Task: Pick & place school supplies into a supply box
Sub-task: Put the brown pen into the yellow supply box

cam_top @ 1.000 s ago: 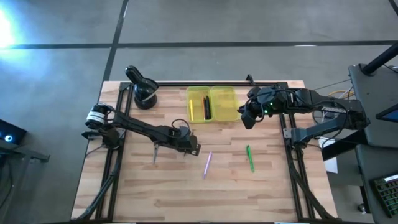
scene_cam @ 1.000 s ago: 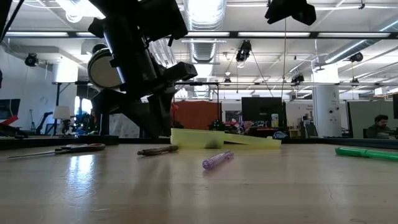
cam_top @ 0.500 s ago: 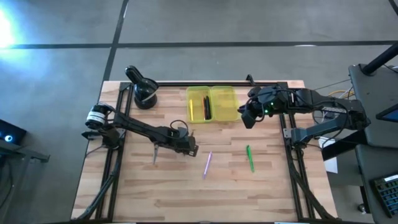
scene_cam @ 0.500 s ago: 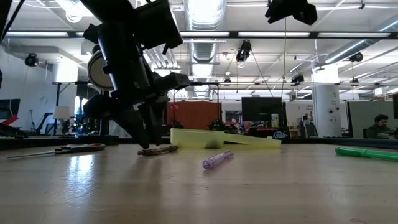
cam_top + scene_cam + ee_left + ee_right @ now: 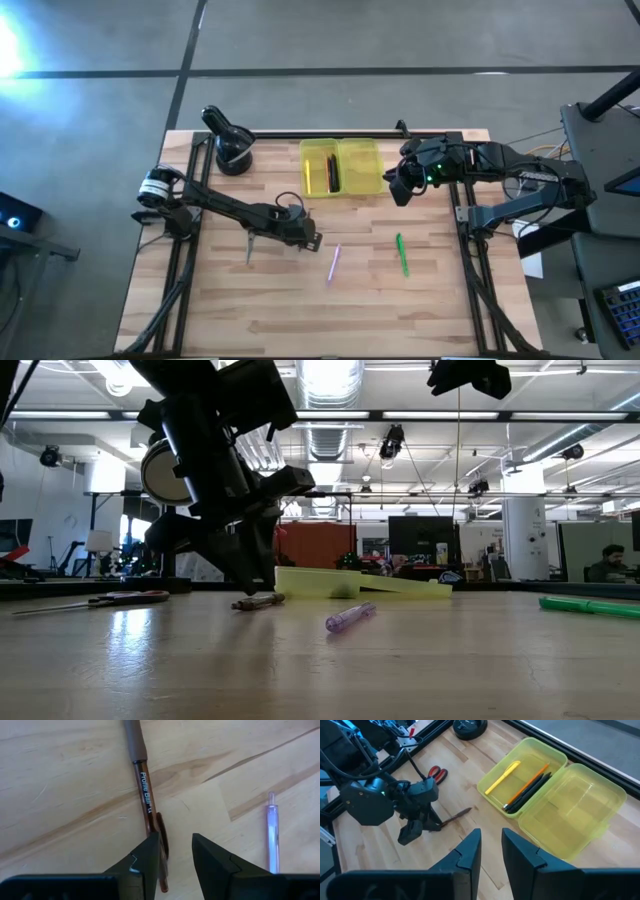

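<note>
Wooden slats make up the desk (image 5: 300, 310), with grey concrete floor all round it. From above, the left pincer (image 5: 300, 238) is low near the desk's middle, its arm stretched flat and long across from the left edge. The yellow box (image 5: 340, 167) lies open beyond it toward the far edge, well apart, with a few pens already in one half. A purple pen (image 5: 334, 263) lies just beside that pincer and a green pen (image 5: 402, 254) farther on; the scissors (image 5: 249, 246) lie on its other side. The right pincer (image 5: 398, 189) hangs just beside the box, waiting.

At desk level, the left pincer comes down steeply, tips at the surface by a brown pen (image 5: 258, 601).

Through the left wrist camera, the fingers (image 5: 149, 855) stand a little apart, holding nothing, and the brown pen runs lengthwise into the gap between them, close along the left one. I'd judge it needs no shifting sideways to straddle the barrel before closing, though the pen may roll away.

Through the right wrist camera, its own fingers (image 5: 470, 851) are slightly parted and empty, the box ahead of them.
</note>
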Action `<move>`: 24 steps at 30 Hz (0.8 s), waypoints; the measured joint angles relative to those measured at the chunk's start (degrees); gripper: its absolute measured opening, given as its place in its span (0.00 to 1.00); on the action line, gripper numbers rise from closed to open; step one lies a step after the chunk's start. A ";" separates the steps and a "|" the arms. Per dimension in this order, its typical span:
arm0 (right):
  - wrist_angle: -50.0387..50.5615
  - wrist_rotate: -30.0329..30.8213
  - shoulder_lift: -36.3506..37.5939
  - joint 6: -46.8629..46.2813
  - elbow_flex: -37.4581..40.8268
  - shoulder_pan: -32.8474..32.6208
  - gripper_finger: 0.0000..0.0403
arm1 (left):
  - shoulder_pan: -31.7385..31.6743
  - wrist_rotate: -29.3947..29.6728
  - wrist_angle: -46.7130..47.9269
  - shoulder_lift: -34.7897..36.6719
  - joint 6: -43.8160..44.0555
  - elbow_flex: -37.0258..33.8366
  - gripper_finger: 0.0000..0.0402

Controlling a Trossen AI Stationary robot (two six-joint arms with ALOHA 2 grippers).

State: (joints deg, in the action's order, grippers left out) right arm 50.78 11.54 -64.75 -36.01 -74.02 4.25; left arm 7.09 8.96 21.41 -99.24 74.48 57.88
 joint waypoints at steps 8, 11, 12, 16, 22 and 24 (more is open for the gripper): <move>0.00 -0.01 0.00 0.00 0.00 0.02 0.16 | 0.00 -0.17 -0.11 -0.28 -0.28 -0.06 0.25; 0.00 -0.01 0.00 0.00 0.00 0.00 0.16 | 0.00 -1.16 -0.41 -1.05 -0.32 -0.06 0.25; -0.02 0.01 0.00 0.00 0.00 0.02 0.16 | 0.00 -1.55 -0.55 -1.50 -0.33 -0.06 0.25; 0.00 0.01 0.00 0.02 0.00 0.02 0.17 | 0.00 -2.05 -0.68 -2.34 -0.17 -0.06 0.25; 0.02 0.01 0.19 0.01 0.00 0.02 0.17 | -0.02 -1.38 -0.47 -2.17 0.61 -0.06 0.25; 0.04 0.01 0.26 0.02 0.00 0.02 0.16 | -0.04 -1.11 -0.36 -2.10 0.63 -0.06 0.25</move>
State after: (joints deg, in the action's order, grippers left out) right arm 50.83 11.55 -64.49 -35.99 -74.02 4.27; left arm 7.05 7.86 21.06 -101.34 75.11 57.82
